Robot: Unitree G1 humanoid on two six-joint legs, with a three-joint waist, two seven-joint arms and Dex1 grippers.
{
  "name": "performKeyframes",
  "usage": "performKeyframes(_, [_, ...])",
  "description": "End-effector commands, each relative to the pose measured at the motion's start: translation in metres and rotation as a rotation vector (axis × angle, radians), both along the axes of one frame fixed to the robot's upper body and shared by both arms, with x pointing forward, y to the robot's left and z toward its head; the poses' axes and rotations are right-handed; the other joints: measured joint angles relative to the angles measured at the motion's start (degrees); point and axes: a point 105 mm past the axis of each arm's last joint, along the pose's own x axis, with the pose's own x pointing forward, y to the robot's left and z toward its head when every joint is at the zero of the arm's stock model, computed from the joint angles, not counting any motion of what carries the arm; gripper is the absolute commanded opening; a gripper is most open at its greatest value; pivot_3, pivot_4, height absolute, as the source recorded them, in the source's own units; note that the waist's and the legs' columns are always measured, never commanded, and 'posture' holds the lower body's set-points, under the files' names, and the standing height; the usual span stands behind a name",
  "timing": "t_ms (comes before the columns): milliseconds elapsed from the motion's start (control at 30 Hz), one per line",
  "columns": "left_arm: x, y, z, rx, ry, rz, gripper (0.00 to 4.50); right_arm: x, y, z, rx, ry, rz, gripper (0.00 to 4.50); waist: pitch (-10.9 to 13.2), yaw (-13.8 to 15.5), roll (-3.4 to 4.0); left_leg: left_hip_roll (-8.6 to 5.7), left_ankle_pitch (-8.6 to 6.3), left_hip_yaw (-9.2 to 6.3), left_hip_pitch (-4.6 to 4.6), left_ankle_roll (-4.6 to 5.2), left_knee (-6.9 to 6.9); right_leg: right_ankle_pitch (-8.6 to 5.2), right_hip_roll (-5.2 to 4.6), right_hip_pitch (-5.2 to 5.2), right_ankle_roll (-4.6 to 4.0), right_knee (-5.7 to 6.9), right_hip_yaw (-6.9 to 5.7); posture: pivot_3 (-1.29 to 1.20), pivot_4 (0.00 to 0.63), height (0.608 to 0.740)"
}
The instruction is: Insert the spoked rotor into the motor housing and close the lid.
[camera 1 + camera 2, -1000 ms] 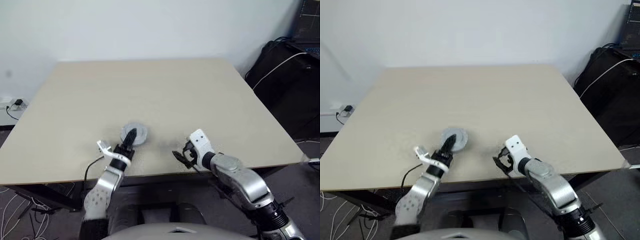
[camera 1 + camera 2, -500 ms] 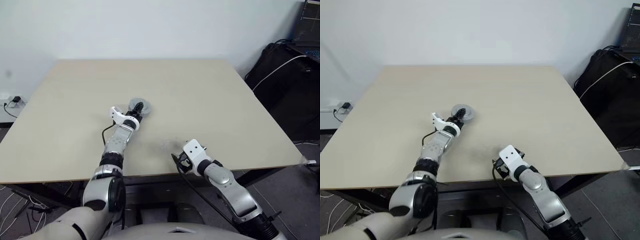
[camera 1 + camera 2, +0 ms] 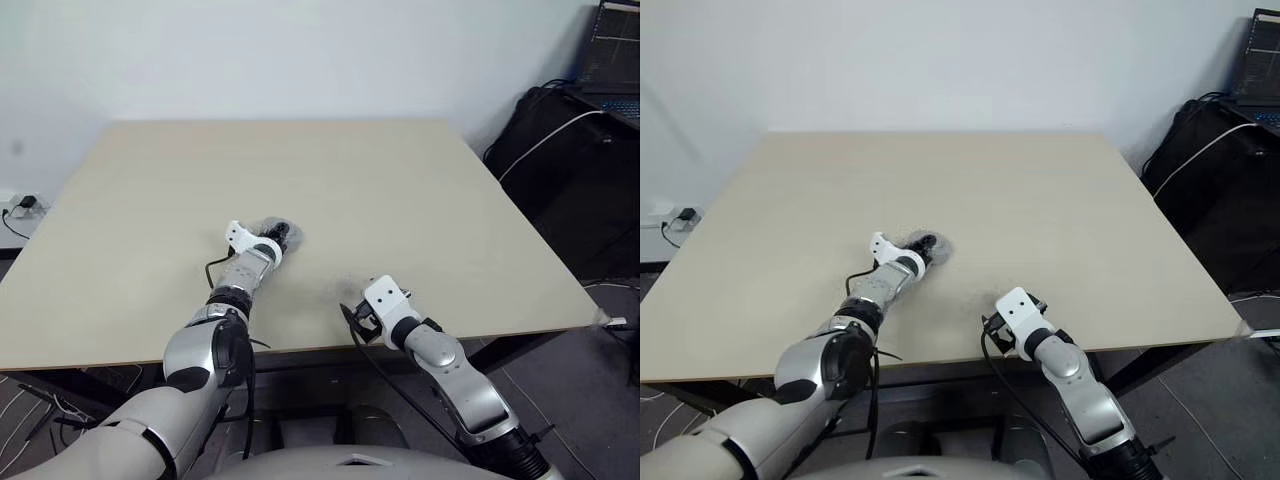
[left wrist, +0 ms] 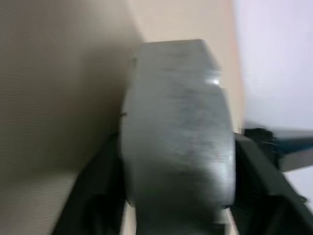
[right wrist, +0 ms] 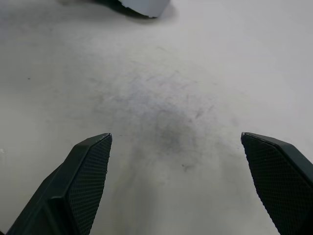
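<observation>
Two end effectors over worktop (image 3: 400,190); left end effector (image 3: 281,234) fingers straddle grey lid (image 4: 178,132), contact unclear; right end effector (image 5: 181,191) spread wide, holding nothing.

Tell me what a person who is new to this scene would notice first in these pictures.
First, the left gripper stretched out to a round grey metal disc near the middle of the wide beige table; up close the disc sits between its jaws. Next, the right gripper hangs over bare, scuffed tabletop near the front edge, jaws wide apart. Dark bags and cables stand beside the table on the robot's right.
</observation>
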Motion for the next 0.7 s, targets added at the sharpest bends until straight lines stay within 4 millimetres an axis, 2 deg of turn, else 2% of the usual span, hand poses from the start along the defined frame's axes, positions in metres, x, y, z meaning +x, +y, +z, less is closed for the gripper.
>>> performKeyframes(33, [-0.001, 0.008, -0.001, 0.025, 0.012, 0.001, 4.08, 0.008, -0.001, 0.018, 0.011, -0.062, -0.005, 4.5, -0.2, -0.07, 0.01, 0.01, 0.0, 0.0, 0.05, 0.0, 0.0, 0.0, 0.0, 0.04, 0.0, 0.0, 0.0, 0.0, 0.0, 0.74])
performKeyframes(67, [-0.003, 0.009, -0.004, 0.031, 0.022, -0.003, 4.39, 0.009, -0.001, 0.018, 0.011, -0.062, -0.005, 4.5, -0.26, -0.09, 0.02, 0.02, 0.0, 0.01, 0.06, 0.0, 0.0, 0.0, 0.01, 0.04, 0.0, 0.01, 0.0, 0.0, 0.0, 0.74])
performKeyframes(167, [-0.013, 0.015, -0.017, 0.047, 0.067, -0.025, 4.47, 0.009, -0.001, 0.017, 0.011, -0.059, -0.004, 4.5, -0.44, -0.52, 0.06, 0.06, -0.01, 0.03, 0.2, 0.0, 0.0, -0.01, 0.02, 0.14, -0.02, 0.02, 0.03, 0.0, 0.0, 0.74])
performKeyframes(300, [-0.047, 0.026, -0.044, 0.11, 0.162, -0.122, 4.47, 0.009, 0.001, 0.015, 0.025, -0.032, 0.004, 4.5, -0.83, -1.58, 0.11, 0.12, -0.02, 0.07, 0.38, -0.02, -0.07, -0.07, 0.07, 0.26, -0.12, 0.05, 0.1, 0.0, 0.0, 0.74])
performKeyframes(400, [-0.08, 0.036, -0.055, 0.155, 0.208, -0.184, 4.47, 0.009, 0.002, 0.013, 0.029, -0.015, 0.014, 4.5, -1.11, -2.06, 0.12, 0.22, -0.23, 0.1, 1.1, -0.09, -0.28, -0.4, 0.09, 0.81, -0.57, 0.01, 0.08, 0.0, 0.0, 0.74])
performKeyframes(567, [-0.124, 0.049, -0.054, 0.197, 0.241, -0.23, 4.47, 0.009, 0.004, 0.01, 0.037, 0.014, 0.033, 4.5, -1.63, -2.31, 0.23, 0.4, -0.66, 0.13, 1.93, -0.46, -0.55, -0.73, -0.02, 1.14, -0.83, 0.05, 0.11, 0.0, 0.0, 0.74])
performKeyframes(700, [-0.146, 0.057, -0.047, 0.25, 0.231, -0.233, 4.47, 0.011, 0.007, 0.011, 0.052, 0.027, 0.045, 4.5, -1.82, -2.07, 0.44, 0.43, -0.6, 0.05, 2.01, -0.59, -0.68, -0.83, 0.02, 1.12, -1.0, 0.11, 0.11, 0.0, 0.0, 0.74])
